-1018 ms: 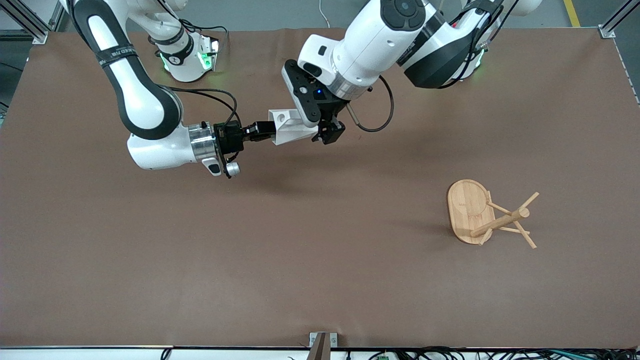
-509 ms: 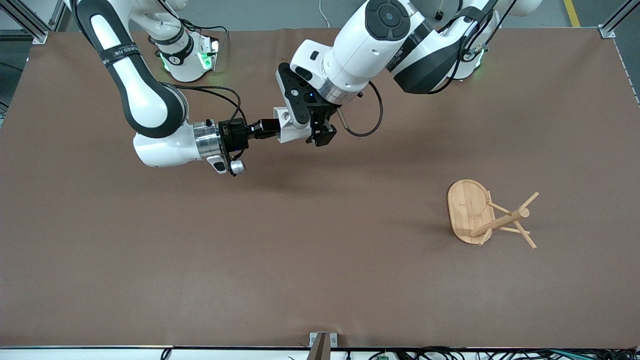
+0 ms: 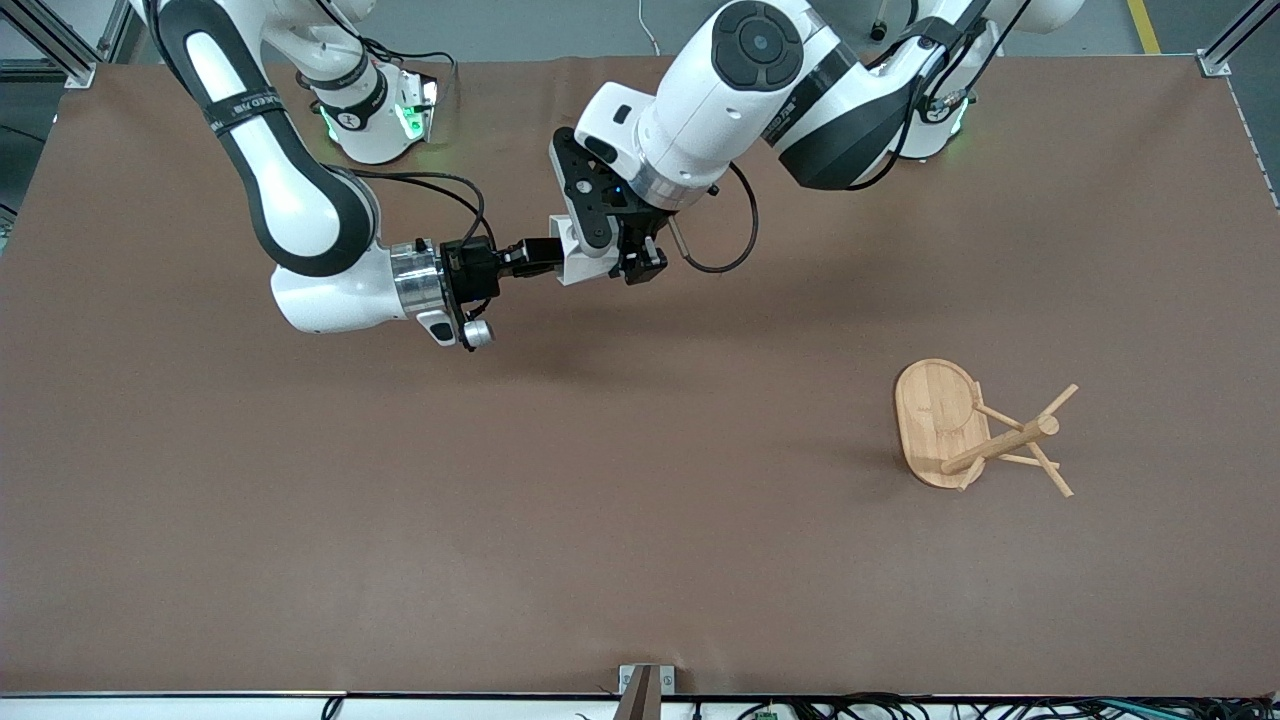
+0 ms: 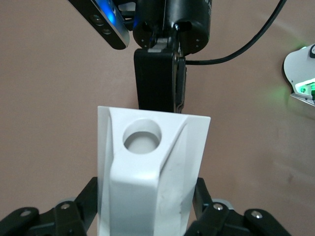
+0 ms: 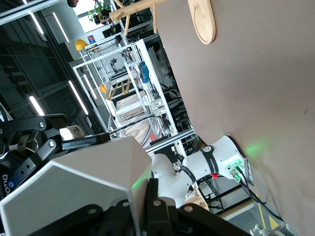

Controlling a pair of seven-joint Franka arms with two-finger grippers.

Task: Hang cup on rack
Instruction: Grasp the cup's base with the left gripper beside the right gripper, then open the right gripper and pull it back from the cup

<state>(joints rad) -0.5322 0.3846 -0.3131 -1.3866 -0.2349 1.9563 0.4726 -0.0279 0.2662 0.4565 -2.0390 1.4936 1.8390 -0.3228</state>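
Note:
The white faceted cup hangs in the air over the table's part nearest the arms' bases, held from two ends. My right gripper is shut on its rim wall. My left gripper is shut across the cup's body, its fingers pressed on both flanks. The tab handle with its round hole faces the left wrist camera. The bamboo rack stands on its oval base toward the left arm's end of the table, far from both grippers.
Brown mat covers the whole table. The rack's base also shows in the right wrist view. Both arm bases stand along the table's edge farthest from the front camera.
My left gripper has slid over the cup and shut on its body; a second ago it stood open beside it. The right gripper stayed shut on the rim, shifting slightly.

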